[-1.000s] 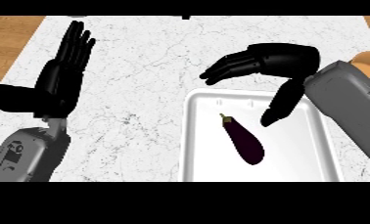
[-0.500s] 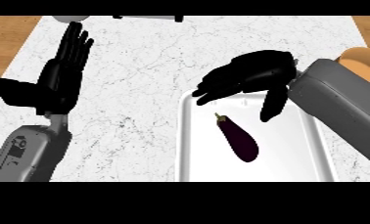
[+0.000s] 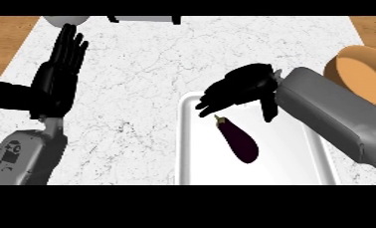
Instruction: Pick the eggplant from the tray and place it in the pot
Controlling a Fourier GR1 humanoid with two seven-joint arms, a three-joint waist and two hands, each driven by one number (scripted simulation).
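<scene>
Right robot hand (image 3: 235, 92) has been brought left and down within the last second. It is now held over the far left corner of the tray with fingers spread and nothing pinched. The dark purple elongated eggplant (image 3: 238, 140) lies ungrasped in the white rectangular tray (image 3: 308, 157), its stem just beside the fingertips. A grasp is judged imminent. Left robot hand (image 3: 58, 72) is rested open at the left of the white marbled table (image 3: 147, 77). No legible writing is found.

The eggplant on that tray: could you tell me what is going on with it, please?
The right robot hand hovers, fingers relaxed, by the stem end of the eggplant, which lies in the white tray. Nothing is grasped yet. The left robot hand rests open at the view's left, fingers up.
</scene>
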